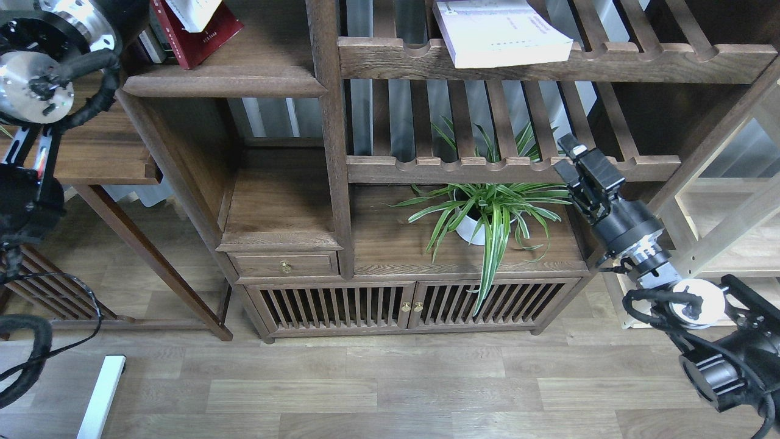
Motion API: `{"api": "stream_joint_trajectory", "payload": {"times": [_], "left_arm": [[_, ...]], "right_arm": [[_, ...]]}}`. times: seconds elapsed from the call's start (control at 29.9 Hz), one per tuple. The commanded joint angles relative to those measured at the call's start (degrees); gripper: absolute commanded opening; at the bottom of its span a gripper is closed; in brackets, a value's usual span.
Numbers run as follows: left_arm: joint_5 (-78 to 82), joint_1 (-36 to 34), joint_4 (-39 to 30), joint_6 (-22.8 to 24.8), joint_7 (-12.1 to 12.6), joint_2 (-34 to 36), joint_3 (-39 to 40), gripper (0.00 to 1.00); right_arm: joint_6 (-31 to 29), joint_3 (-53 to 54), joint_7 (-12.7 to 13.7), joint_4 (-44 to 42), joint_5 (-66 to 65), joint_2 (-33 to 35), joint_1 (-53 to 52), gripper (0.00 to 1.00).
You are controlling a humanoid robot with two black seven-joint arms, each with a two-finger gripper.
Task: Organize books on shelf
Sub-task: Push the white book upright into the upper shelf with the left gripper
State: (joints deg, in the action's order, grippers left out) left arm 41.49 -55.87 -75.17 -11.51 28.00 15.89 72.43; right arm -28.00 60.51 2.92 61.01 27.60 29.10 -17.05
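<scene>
Partly done, by the look of it. Dark red book (201,33) already on the solid shelf (225,82) at top left, leaning, with a white book (194,12) against it, mostly cropped. Pale lavender-white book (506,30) lying flat on the slatted rack (548,61) at top centre, apparently yet to move across. Right tool (576,160) near the potted plant (481,210), carrying nothing; fingers apart or together: cannot tell. Left tool mostly out of view.
</scene>
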Motion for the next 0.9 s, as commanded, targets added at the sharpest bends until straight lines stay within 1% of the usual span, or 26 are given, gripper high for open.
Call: {"api": "stream_joint_trajectory", "payload": {"times": [0.0, 0.1, 0.23, 0.37, 0.53, 0.64, 0.74, 0.87], "left_arm": [[-0.09, -1.87, 2.48, -2.9, 0.0, -0.33, -2.99, 0.01], [-0.27, -2.58, 3.71, -3.44, 0.0, -0.95, -3.62, 0.02], [-0.36, -4.25, 7.31, -3.44, 0.0, -1.65, -3.79, 0.02], [-0.36, -6.1, 11.0, -3.35, 0.0, -4.29, -3.88, 0.02], [-0.71, -7.15, 15.04, -2.56, 0.0, -4.11, -4.84, 0.04], [-0.88, -7.24, 15.84, -2.47, 0.0, -4.29, -5.28, 0.04], [-0.89, -7.59, 16.98, -1.51, 0.0, -4.29, -5.37, 0.04], [-0.88, -8.2, 19.0, 1.83, 0.0, -3.76, -5.64, 0.04]], "right_arm": [[0.0, 1.27, 0.07, 0.07, 0.0, 0.08, 0.0, 0.84], [0.0, 1.97, 0.07, 0.07, 0.0, 0.17, 0.09, 0.84], [0.0, 2.07, 0.07, 0.08, 0.0, 0.17, 0.09, 0.84], [0.0, 2.15, 0.07, 0.07, 0.0, 0.26, 0.44, 0.84], [0.0, 2.15, 0.07, 0.16, 0.0, 0.96, 0.53, 0.84], [0.0, 3.12, 0.07, 0.16, 0.0, 0.96, 0.79, 0.84], [0.0, 3.21, 0.07, 0.16, 0.0, 0.96, 1.58, 0.84], [0.0, 3.21, 0.15, 0.16, 0.0, 0.96, 2.28, 0.84]]}}
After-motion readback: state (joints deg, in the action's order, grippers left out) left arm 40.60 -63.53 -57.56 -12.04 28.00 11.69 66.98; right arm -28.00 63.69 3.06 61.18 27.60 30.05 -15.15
